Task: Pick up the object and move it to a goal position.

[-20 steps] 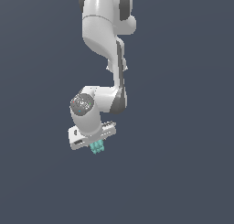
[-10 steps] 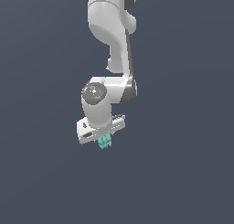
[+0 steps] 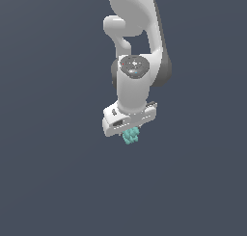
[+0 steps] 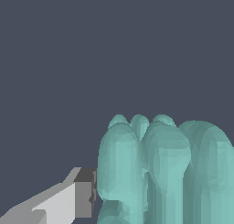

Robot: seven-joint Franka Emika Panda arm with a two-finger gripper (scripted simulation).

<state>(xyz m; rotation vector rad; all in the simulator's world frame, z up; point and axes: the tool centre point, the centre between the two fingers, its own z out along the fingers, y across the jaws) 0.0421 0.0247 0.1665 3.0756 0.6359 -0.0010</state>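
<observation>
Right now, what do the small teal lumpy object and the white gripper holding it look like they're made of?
The small teal lumpy object looks like matte plastic or rubber: uniform colour, soft shading, faceted rounded lobes. The white gripper reads as smooth, slightly glossy plastic, with a dark, duller finger pad, possibly rubber. As simulator renders, neither is certain.

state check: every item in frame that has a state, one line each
tool: shut on the teal object, pointing down.
teal object: gripped, sticking out below the tool; one dark finger pad is against its side.
arm: bent over, wrist facing downward.
</observation>
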